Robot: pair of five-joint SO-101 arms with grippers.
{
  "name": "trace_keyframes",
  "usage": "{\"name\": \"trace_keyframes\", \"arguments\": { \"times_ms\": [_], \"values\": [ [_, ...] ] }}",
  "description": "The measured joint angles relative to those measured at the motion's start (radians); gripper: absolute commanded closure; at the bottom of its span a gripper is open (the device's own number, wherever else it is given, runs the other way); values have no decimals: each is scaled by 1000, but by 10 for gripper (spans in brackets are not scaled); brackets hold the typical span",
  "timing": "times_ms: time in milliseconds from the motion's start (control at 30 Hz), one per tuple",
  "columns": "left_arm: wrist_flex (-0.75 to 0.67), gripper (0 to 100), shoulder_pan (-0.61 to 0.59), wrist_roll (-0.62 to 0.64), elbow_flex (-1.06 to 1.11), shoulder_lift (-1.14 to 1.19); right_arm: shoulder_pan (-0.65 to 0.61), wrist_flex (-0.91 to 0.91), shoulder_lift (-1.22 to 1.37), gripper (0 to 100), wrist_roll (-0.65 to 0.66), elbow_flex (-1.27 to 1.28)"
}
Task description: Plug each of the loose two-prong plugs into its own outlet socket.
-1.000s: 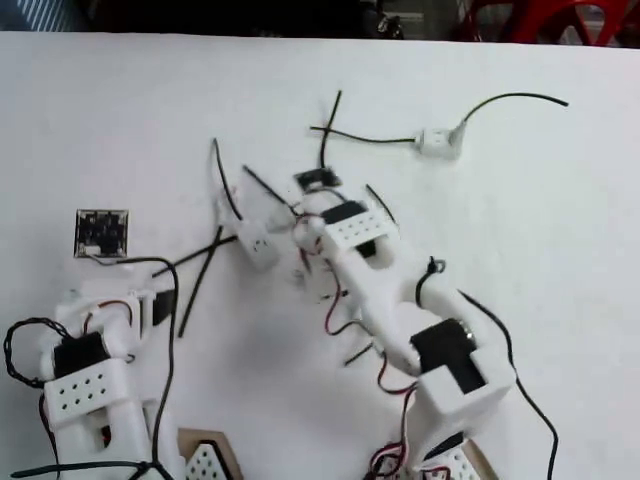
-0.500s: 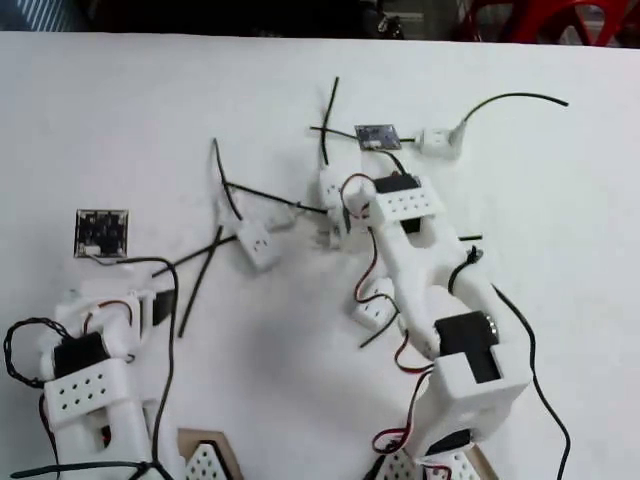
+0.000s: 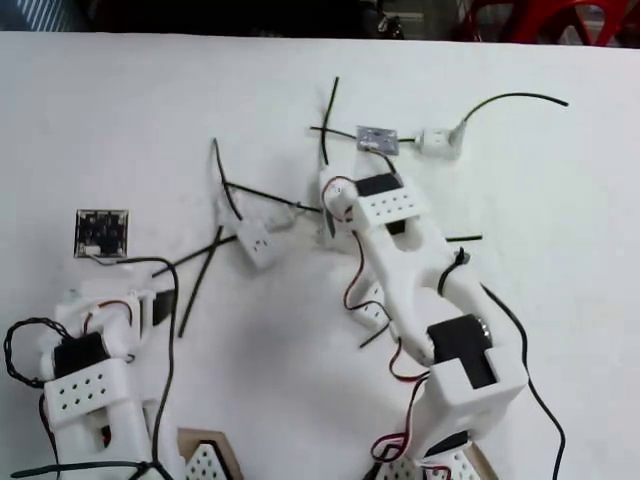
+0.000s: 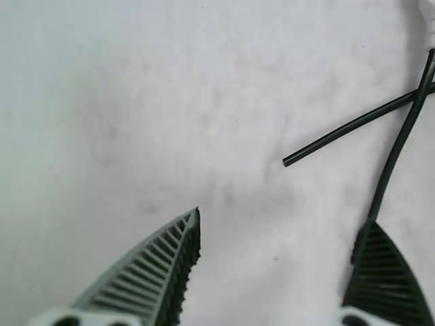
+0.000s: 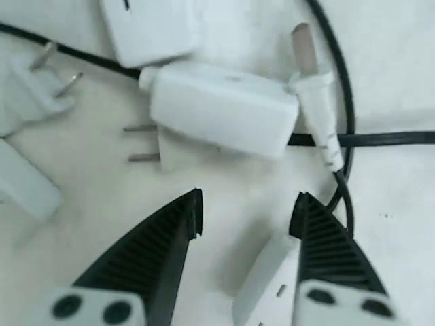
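Plug (image 5: 224,109) was boxy white plastic, two thin metal prongs (image 5: 139,142), lay on matte white table (image 5: 408,81) just past right claw (image 5: 248,204), ribbed fingers (image 5: 156,251) apart. Left claw (image 4: 282,224) spread too, thin black cable (image 4: 353,127) nearby.

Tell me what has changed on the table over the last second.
The right arm swung from the table's middle rightward and farther out, then eased back slightly. Its claw is open above a white two-prong plug, gripping nothing. A thin black cable beside the arm shifted. The left arm, the white block and the far-right white connector stayed put.
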Motion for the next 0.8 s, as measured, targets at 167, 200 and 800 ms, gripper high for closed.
{"name": "trace_keyframes", "arguments": {
  "times_ms": [167,200,800],
  "values": [
    [0,651,0,0,0,0,43,-14,0,785,28,-5],
    [0,651,0,0,0,0,44,-14,0,784,48,-11],
    [0,651,0,0,0,0,137,37,186,784,299,-213]
  ]
}}
